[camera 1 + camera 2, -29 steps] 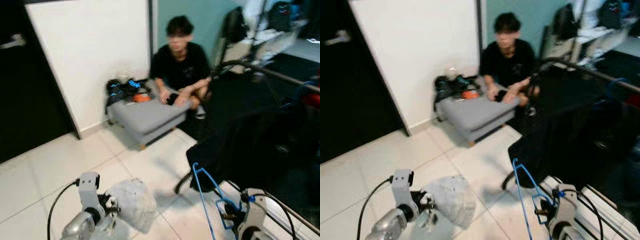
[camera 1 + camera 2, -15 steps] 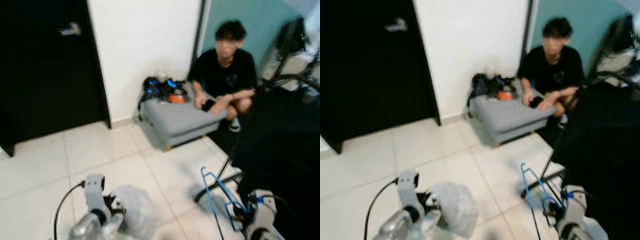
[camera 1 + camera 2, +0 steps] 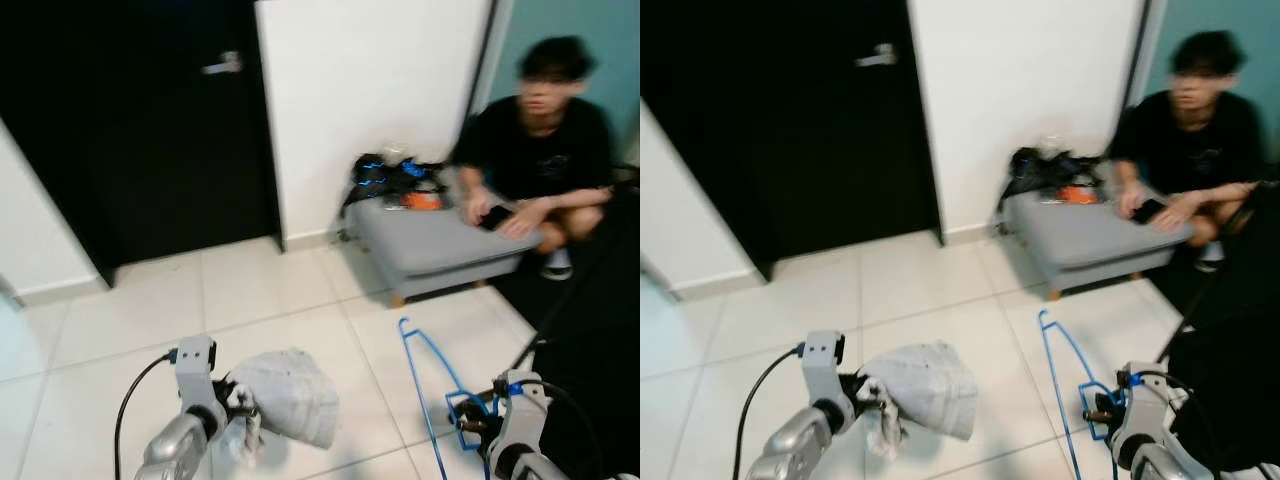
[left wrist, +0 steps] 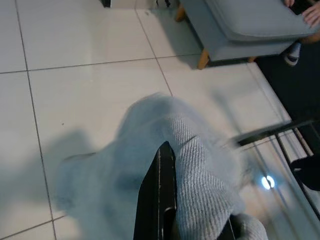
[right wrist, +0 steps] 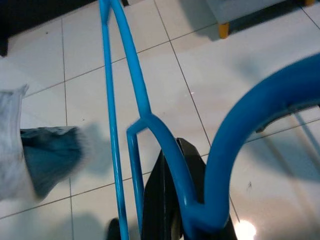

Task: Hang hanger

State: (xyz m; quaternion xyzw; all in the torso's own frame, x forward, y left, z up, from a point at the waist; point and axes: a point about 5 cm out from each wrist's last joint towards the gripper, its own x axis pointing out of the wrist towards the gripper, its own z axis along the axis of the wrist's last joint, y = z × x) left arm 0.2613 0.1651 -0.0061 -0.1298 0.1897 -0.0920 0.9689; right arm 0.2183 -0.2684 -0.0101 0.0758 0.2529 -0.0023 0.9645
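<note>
Tiles (image 3: 270, 300) of pale white are covering the floor, with a black door (image 3: 150, 130) standing at the far left. Low at the left, the left gripper (image 3: 240, 425) is clamping its fingers on a bunched grey knitted garment (image 3: 290, 395), which is hanging above the floor; the left wrist view is showing the ribbed knit draped over one black finger (image 4: 160, 195). Farther right, a grey footstool (image 3: 440, 245) is sitting by the white wall (image 3: 370, 90), bearing a dark bag and an orange item, and a person (image 3: 545, 150) in black is crouching behind it. At the lower right, the right gripper (image 3: 470, 425) is gripping the blue hanger (image 5: 135, 100), its fingers closed at the hook's base; the hanger is sticking up above the tiles.
</note>
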